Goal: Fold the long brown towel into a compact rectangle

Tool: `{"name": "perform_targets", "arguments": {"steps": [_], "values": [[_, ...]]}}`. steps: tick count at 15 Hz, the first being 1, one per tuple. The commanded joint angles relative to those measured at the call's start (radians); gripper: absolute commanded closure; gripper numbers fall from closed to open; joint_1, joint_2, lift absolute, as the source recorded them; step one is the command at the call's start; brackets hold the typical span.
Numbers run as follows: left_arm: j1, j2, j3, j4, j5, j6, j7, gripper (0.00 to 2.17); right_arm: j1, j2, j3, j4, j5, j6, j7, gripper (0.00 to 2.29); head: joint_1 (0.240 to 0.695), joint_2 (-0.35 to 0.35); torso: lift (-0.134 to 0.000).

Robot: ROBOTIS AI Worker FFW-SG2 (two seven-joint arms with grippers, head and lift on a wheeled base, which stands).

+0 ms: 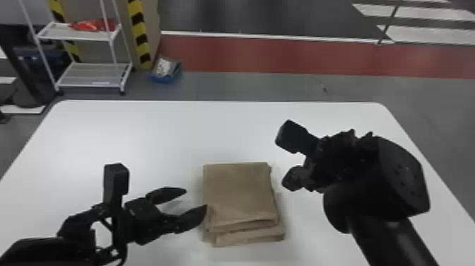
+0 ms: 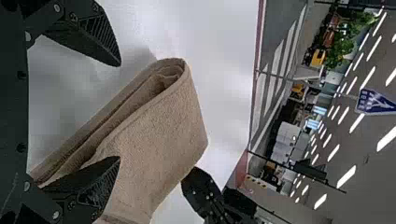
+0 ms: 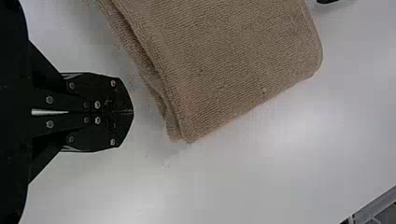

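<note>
I have the brown towel (image 1: 238, 191) folded in a thick stack at the lower centre of the head view, my left gripper (image 1: 195, 198) spread beside it and my right gripper (image 3: 132, 112) closed on nothing. I expect it light, soft and floppy, its layers apt to slip, so I'd pinch all of them together at the left edge.
</note>
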State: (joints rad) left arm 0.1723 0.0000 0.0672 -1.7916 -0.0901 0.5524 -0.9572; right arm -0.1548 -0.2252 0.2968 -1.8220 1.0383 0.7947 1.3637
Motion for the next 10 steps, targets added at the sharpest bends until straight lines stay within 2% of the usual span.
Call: {"name": "perform_targets", "arguments": {"steps": [1,4,6,8,10], "values": [[-0.002,-0.003,0.043,-0.028,0.016,0.027,-0.003,0.2,0.047,-0.036,-0.077,-0.094,-0.064,0.033,0.003,1.66,0.695,-0.104,-0.124],[-0.004,-0.003,0.06,-0.038,0.02,0.045,-0.014,0.2,0.067,-0.036,-0.119,-0.211,-0.178,0.104,0.003,1.66,0.695,-0.108,-0.124],[-0.002,-0.003,0.057,-0.04,0.02,0.045,-0.015,0.2,0.061,-0.005,-0.1,-0.238,-0.208,0.125,0.003,1.66,0.695,-0.092,-0.124],[0.009,-0.003,0.06,-0.049,0.024,0.045,-0.021,0.2,0.038,0.033,-0.044,-0.229,-0.193,0.125,0.003,1.66,0.695,-0.07,-0.124],[0.015,-0.003,0.065,-0.054,0.029,0.042,-0.021,0.2,0.026,0.06,0.009,-0.154,-0.155,0.113,0.003,1.66,0.695,-0.038,-0.124]]}}
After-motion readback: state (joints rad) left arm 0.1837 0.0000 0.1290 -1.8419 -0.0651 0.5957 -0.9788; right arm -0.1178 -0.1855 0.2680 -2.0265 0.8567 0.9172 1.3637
